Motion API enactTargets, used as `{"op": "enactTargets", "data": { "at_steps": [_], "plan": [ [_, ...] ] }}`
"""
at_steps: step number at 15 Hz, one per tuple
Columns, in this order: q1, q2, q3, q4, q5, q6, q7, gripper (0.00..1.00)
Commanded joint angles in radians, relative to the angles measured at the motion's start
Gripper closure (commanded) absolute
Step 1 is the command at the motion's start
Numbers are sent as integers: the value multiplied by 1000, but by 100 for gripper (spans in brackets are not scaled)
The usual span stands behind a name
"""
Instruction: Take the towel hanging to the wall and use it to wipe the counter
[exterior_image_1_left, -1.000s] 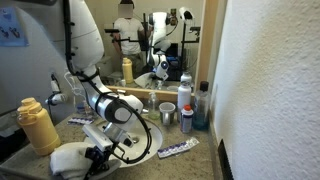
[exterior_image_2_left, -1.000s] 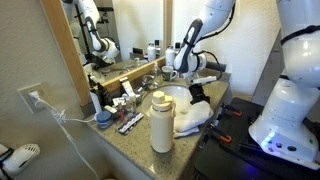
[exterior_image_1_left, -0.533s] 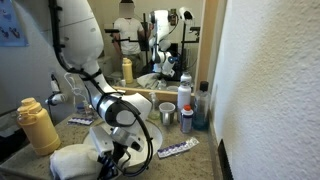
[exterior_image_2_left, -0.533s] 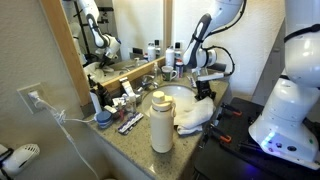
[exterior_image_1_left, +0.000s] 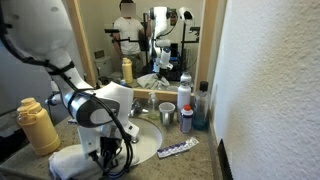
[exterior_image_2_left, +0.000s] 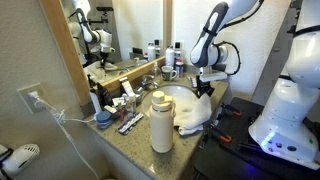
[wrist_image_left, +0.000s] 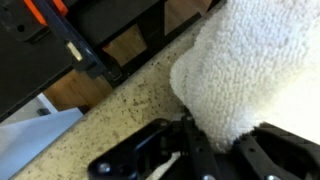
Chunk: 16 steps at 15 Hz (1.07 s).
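Observation:
The pale grey-white towel (wrist_image_left: 255, 65) lies bunched on the speckled granite counter (wrist_image_left: 105, 120), at its front edge by the sink. It shows in both exterior views (exterior_image_1_left: 68, 160) (exterior_image_2_left: 196, 116). My gripper (wrist_image_left: 226, 150) is over the towel's edge, with its two black fingers closed on a fold of the cloth. In the exterior views the gripper (exterior_image_1_left: 112, 160) (exterior_image_2_left: 204, 91) sits low at the towel, partly hidden by the arm. The white stippled wall (exterior_image_1_left: 270, 90) carries no towel.
A yellow bottle (exterior_image_1_left: 38, 125) stands beside the towel. A white bottle (exterior_image_2_left: 161, 122), a cup (exterior_image_1_left: 166, 116), tall bottles (exterior_image_1_left: 185, 104), a toothpaste tube (exterior_image_1_left: 175, 148) and small items crowd the counter. The oval sink (exterior_image_2_left: 176, 95) is beside the towel. A mirror stands behind.
The arm has swung along the counter's front edge, and the gripper has shifted with the towel's edge in it. The towel bundle has stayed on the counter.

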Motion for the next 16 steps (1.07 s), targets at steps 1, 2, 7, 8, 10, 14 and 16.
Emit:
{"op": "enactTargets", "data": {
  "at_steps": [1, 2, 7, 8, 10, 14, 16],
  "plan": [
    [63, -213, -2, -141, -157, 132, 201, 97],
    [67, -234, -2, -133, -230, 153, 278, 97],
    [-27, -470, 114, -109, -619, 110, 689, 97],
    [-57, -518, 156, -110, -664, 95, 751, 97],
    [-98, -592, 228, -62, -678, 43, 821, 97],
    [-147, -782, 315, -47, -635, -72, 874, 97],
    [-177, -855, 338, -21, -640, -126, 897, 97]
  ]
}}
